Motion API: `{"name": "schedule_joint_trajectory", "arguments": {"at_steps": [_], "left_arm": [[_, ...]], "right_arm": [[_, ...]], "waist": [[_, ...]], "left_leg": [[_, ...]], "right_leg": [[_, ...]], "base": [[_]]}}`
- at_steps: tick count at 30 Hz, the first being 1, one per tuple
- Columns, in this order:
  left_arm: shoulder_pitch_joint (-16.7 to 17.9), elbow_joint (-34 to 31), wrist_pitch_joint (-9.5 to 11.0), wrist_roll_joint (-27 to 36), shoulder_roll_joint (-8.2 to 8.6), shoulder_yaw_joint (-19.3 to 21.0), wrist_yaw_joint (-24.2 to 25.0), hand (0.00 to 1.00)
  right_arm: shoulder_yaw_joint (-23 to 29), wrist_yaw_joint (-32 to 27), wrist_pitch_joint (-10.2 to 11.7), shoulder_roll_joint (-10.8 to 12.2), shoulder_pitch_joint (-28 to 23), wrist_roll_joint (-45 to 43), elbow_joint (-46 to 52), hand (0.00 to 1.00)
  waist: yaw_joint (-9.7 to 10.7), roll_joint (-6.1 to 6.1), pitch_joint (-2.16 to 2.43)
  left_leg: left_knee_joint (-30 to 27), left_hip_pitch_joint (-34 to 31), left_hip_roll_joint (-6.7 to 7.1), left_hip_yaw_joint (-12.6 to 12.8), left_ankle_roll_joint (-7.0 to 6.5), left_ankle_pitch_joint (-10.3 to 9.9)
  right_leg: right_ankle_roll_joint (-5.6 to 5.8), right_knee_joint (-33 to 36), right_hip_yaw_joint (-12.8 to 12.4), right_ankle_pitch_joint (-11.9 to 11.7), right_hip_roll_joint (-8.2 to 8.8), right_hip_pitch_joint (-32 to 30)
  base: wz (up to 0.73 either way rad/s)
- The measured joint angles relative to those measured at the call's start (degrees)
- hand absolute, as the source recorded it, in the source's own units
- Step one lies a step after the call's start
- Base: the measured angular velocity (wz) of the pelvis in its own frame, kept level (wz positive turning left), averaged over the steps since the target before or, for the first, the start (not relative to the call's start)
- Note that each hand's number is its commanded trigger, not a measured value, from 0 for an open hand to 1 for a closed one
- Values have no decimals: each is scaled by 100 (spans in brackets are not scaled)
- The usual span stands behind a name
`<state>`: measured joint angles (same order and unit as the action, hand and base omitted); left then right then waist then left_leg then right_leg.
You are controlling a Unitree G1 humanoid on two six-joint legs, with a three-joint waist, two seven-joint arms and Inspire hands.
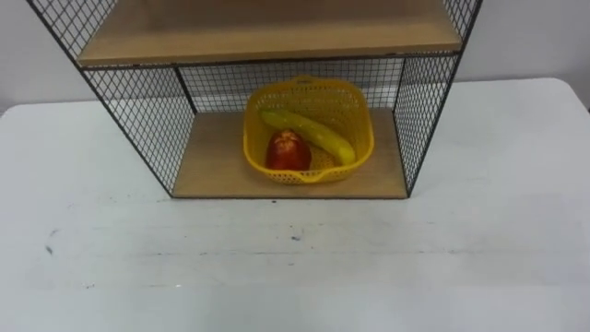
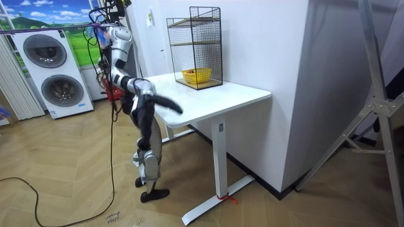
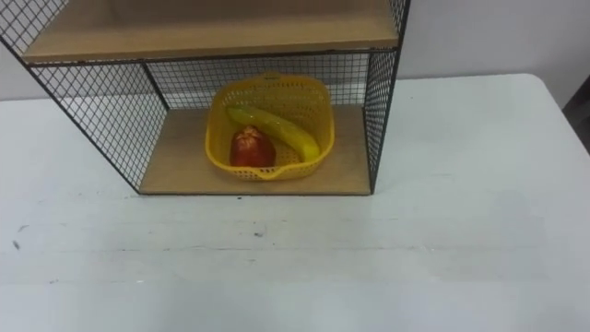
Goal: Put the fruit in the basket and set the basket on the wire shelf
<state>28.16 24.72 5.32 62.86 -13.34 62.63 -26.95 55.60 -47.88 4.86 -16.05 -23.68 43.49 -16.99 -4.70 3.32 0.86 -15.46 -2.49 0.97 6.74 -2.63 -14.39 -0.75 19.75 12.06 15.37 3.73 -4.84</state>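
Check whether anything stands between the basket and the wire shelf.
Nothing visible does. The basket, holding the banana and apple, already sits on the bottom board of the wire shelf, between its mesh sides.

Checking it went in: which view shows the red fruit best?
Left eye view: the red fruit sits unblocked in the yellow basket beside the banana. The right eye view shows it equally well; in the room view it is too small.
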Motion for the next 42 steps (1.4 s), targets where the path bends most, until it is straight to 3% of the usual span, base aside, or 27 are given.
{"name": "schedule_joint_trajectory", "arguments": {"at_steps": [6, 15, 18, 21, 23, 24, 28, 31, 35, 40, 42], "left_arm": [[-250, 1672, 320, 636, -46, 42, -508, 0], [-625, 2644, 571, 624, -94, -50, -538, 0], [-651, 2730, 604, 599, -68, -440, -443, 0], [-710, 3085, 602, 175, 7, -752, -215, 0], [-712, 3346, 578, -566, 209, -1185, 71, 0], [-725, 3455, 477, -931, 309, -1380, 254, 0], [-743, 3791, 188, -2310, 492, -2012, 909, 0], [-833, 3849, -8, -3652, 604, -2761, 1362, 0], [-1111, 3829, -361, -5074, 613, -3799, 1974, 0], [-1303, 3834, -628, -5722, 595, -4568, 2367, 0], [-1439, 3834, -721, -6046, 589, -4862, 2473, 0]], "right_arm": [[24, 160, 207, 0, -1, 1787, -1868, 0], [-90, 539, 505, 13, 86, 2005, -3306, 0], [-325, 674, 552, 33, 226, 1747, -3955, 0], [-664, 909, 503, 123, 246, 1709, -4336, 0], [-1088, 1113, 487, 301, 324, 1205, -4649, 0], [-1216, 1258, 372, 368, 395, 964, -4825, 0], [-1747, 1765, 69, 533, 509, 34, -5167, 0], [-2416, 2240, -152, 536, 749, -820, -5467, 0], [-3106, 2929, -489, 531, 1054, -1971, -5632, 0], [-3875, 3340, -630, 534, 1203, -2919, -5608, 0], [-4097, 3490, -748, 552, 1297, -3359, -5605, 0]], "waist": [[50, -40, 3], [170, -141, -19], [200, -195, -19], [265, -208, -12], [280, -212, -12], [284, -217, -14], [326, -242, -14], [376, -277, -29], [446, -330, -34], [481, -360, -63], [493, -386, -112]], "left_leg": [[-29, 14, 1, -100, -3, -6], [-140, 12, -6, -177, 1, -48], [-137, -8, -27, -192, 6, -51], [-117, -5, -24, -188, 3, -52], [-88, 28, -45, -103, 0, -55], [-59, 70, -43, -80, -3, -56], [76, 301, -26, -67, -17, -62], [91, 318, -24, -35, -27, -66], [105, 337, -23, -47, -28, -65], [226, 553, -25, -52, -25, -63], [206, 516, -31, -39, -23, -61]], "right_leg": [[5, -8, 79, 5, 0, 94], [2, -47, 70, -17, -38, 177], [-12, -136, 45, -74, -82, 189], [-8, -177, -37, -93, -103, 192], [-7, -219, -122, -134, -129, 236], [-2, -229, -180, -142, -139, 242], [17, -309, -249, -151, -150, 387], [24, -307, -276, -158, -150, 384], [24, -314, -288, -158, -160, 388], [14, -396, -413, -156, -211, 520], [8, -409, -410, -168, -215, 480]], "base": [[11], [3], [-3], [-5], [-19], [-19], [-10], [-4], [0], [-15], [0]]}}
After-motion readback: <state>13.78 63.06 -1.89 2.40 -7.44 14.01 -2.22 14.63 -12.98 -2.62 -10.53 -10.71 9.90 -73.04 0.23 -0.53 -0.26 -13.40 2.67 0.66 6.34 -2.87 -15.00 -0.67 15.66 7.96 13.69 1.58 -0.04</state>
